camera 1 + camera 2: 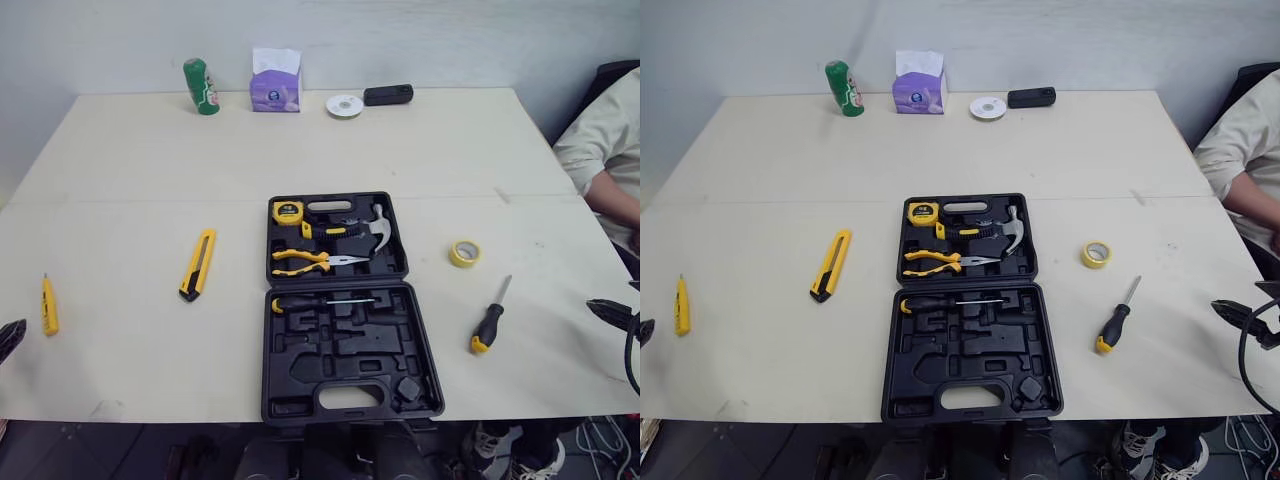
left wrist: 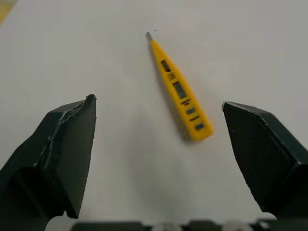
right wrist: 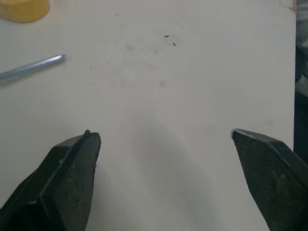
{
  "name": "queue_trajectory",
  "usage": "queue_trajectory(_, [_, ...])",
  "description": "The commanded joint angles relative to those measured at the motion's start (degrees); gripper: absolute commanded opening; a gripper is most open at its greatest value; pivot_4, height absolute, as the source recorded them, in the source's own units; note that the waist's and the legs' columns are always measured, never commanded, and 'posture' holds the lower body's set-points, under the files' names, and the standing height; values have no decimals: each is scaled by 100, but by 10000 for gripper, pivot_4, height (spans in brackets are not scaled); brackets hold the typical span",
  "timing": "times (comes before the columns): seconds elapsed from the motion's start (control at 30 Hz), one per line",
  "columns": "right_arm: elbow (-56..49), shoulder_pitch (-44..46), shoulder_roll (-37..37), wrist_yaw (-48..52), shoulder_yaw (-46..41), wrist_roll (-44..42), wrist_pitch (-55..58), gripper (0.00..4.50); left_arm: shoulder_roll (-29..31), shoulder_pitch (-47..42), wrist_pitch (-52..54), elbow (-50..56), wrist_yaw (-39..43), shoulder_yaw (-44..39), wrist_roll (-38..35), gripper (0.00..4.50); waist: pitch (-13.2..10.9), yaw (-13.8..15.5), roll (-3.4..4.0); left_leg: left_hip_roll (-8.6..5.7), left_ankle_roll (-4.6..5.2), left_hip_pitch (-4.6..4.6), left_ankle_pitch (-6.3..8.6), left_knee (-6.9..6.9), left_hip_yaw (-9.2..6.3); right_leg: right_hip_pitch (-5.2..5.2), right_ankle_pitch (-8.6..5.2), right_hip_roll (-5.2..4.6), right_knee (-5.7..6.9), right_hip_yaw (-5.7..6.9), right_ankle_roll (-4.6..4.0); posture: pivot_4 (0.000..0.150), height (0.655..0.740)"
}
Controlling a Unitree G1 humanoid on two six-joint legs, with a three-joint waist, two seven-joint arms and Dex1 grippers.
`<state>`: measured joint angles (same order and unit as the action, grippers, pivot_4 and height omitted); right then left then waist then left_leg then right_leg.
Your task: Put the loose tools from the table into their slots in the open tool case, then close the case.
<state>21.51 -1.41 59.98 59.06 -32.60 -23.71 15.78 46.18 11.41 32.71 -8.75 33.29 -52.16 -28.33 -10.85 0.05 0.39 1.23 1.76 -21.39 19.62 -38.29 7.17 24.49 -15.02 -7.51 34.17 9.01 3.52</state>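
Framed by the wide-spread left tool (image 2: 158,102), the yellow tester pen (image 2: 179,91) is judged light, stiff and slick, best pinched across its flat middle; the right tool (image 3: 163,134) is likewise spread.

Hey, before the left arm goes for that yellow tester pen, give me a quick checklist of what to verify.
1. Left gripper open: ok, jaws wide apart.
2. Tester pen ahead of the jaws, lying free on the table: ok.
3. Right gripper open and empty: ok.
4. Tool case open and lying flat: ok.
5. Which empty slot fits the pen: cannot tell.
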Motion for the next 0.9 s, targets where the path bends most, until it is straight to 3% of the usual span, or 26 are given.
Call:
queue_trajectory(0.03, [-1393,-342,-231,-254,-398,-427,636,45000,96,-238,90,668,138,264,-233,44177,0,-3,-1,0,-2,5,-3,4,1,-2,0,1,1,0,0,1500,7278])
queue_trajectory(0.2, [-3374,-976,-727,-873,-851,-990,1776,45000,120,-849,611,1778,420,1175,-740,44177,0,27,-1,-2,0,8,-15,5,0,-3,0,-1,15,-6,-1,1500,7278])
queue_trajectory(0.47, [-6406,-1590,-2138,-3079,-1011,-2204,3527,45000,416,-2364,1210,3072,1593,3354,-1471,44177,3,140,-7,-10,-6,7,-27,9,-1,-1,-1,4,28,-7,-4,1500,7278])
queue_trajectory(0.67, [-7583,-1528,-3103,-5166,-704,-2677,4481,45000,592,-3286,1567,3646,2379,4048,-2227,44177,5,106,-10,-12,0,11,-39,8,7,-1,-2,9,39,-16,-4,1500,7278])
queue_trajectory(0.9, [-8033,-988,-3906,-7513,-182,-3705,5339,45000,149,-4353,1325,3509,3155,5068,-2226,44177,6,115,-11,-15,12,18,-67,7,9,1,-6,23,52,-28,-11,1500,7278])
